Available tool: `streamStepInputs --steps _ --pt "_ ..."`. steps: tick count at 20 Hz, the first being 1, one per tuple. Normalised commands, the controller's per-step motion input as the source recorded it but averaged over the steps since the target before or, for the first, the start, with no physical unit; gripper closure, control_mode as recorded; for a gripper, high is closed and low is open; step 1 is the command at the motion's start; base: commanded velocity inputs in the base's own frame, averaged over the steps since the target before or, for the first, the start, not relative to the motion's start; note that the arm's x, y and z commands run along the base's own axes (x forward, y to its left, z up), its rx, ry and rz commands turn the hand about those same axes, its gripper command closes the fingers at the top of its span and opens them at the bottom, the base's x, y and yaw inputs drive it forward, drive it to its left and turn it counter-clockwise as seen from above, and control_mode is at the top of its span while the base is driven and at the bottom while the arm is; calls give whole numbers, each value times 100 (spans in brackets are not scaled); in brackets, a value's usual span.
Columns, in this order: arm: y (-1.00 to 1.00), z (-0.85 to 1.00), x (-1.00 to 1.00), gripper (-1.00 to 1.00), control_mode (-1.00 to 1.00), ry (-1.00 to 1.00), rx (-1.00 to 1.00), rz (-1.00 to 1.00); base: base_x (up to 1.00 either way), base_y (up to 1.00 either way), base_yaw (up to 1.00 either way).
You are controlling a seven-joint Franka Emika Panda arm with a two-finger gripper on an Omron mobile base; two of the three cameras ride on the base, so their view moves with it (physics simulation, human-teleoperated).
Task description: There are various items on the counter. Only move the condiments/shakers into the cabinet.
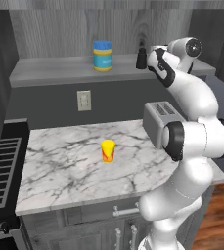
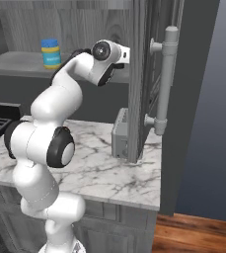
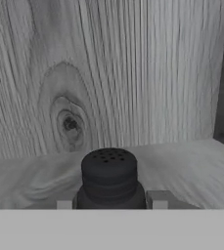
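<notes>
A small black shaker [image 1: 141, 57] stands upright on the grey shelf [image 1: 55, 71] of the wood-grain cabinet, near its right end. My gripper [image 1: 145, 61] reaches in from the right and is shut on the shaker low down. In the hand view its perforated cap [image 3: 108, 168] rises between my gripper's [image 3: 108, 203] two tips, which press its sides. The blue-lidded jar [image 1: 102, 55] stands on the same shelf to the left, also seen as the jar [image 2: 51, 53]. The yellow and orange cup [image 1: 107, 151] stands on the marble counter [image 1: 64, 166]. The other black shaker stands on the shelf between my gripper and the jar.
A silver toaster [image 1: 158, 122] sits at the counter's right, under my arm. The cabinet door [image 2: 139, 74] with its long handle [image 2: 167, 79] stands open to the right of the arm. The wood-grain back wall [image 3: 133, 73] is close behind the shaker. A stove [image 1: 1, 166] borders the counter's left.
</notes>
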Motion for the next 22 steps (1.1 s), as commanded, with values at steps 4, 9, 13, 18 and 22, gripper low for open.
streamStepInputs --steps 4,9,13,18,22 --pt "0 0 0 -100 -100 0 0 0 0 0 0" --pt "0 0 -8 -100 -100 0 0 0 0 0 0" --pt "0 0 -47 -100 -100 0 0 0 0 0 0" --pt "11 -5 -95 -100 -100 -9 0 0 0 0 0" --pt "34 -7 -100 -100 -100 -16 0 0 0 0 0"
